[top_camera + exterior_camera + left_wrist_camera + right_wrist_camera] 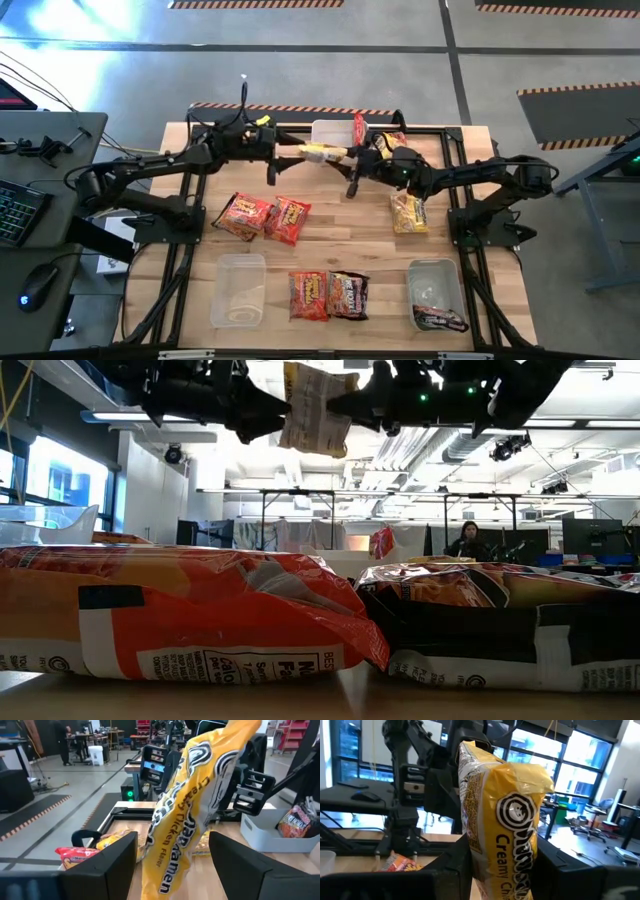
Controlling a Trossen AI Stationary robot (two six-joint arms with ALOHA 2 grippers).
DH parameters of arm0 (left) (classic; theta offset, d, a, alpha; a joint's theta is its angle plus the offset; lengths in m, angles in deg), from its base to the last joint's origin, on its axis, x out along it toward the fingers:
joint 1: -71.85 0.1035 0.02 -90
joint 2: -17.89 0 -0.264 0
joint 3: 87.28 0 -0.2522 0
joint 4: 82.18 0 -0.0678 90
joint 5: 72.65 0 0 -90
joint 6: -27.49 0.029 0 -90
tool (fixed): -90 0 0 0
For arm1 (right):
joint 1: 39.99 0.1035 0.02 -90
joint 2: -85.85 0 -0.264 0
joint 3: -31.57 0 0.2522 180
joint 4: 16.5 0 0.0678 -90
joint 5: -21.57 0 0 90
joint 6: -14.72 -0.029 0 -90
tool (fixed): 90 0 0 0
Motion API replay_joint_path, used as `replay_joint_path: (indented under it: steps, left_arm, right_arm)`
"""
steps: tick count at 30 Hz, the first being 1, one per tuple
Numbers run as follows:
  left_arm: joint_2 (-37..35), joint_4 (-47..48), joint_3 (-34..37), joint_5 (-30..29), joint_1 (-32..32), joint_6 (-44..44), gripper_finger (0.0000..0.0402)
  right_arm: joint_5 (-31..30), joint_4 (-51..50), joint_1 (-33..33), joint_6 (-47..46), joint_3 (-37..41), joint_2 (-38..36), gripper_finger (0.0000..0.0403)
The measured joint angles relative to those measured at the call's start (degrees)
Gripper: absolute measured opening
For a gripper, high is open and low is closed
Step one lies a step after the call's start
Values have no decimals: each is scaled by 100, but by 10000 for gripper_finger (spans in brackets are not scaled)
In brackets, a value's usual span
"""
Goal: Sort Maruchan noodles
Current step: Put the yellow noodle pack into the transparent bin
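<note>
A yellow Maruchan noodle packet [318, 152] hangs in the air over the table's far middle, between my two grippers. My right gripper [346, 156] reaches in from the right and is shut on it. My left gripper [172, 865] comes from the left and stands open, one finger on either side of the packet's other end [167, 865], with a gap showing on both sides. Red-orange packets [265, 217] lie flat on the table's left middle, two more [328, 295] at the near middle, and a yellow one [408, 212] at the right. My right gripper pinches the yellow packet between its two fingers at the end toward the table's right [500, 862]. The fingers [245, 787] come in about level from the right. The packet is lifted clear of the table, and its free end reaches between the left gripper's open fingers.
A white bin [328, 130] at the far middle holds a red packet [358, 128]. A clear tub [238, 290] stands near left. Another clear tub [432, 285] near right holds a dark packet [440, 320]. A person sits in the room beyond the table [468, 540].
</note>
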Motion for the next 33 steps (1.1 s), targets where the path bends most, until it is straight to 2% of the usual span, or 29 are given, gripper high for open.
replay_joint_path:
  steps: [8, 15, 20, 26, 33]
  left_arm:
    - [50, -454, 0, -2, -317, -12, 237]
    - [128, -399, -210, -37, -473, -212, 222]
    - [252, -155, -408, -39, -470, -260, 193]
    - [260, -114, -433, -89, -549, -7, 139]
    - [245, 10, -435, -89, -552, -6, 94]
  right_arm:
    - [140, 95, 0, -150, 2, 4, 119]
    - [300, 249, 4, -285, 0, 4, 119]
    - [320, 276, 4, -341, 0, 7, 119]
    - [352, 294, 20, -388, 0, 7, 120]
    - [41, 325, 61, -429, 0, 7, 164]
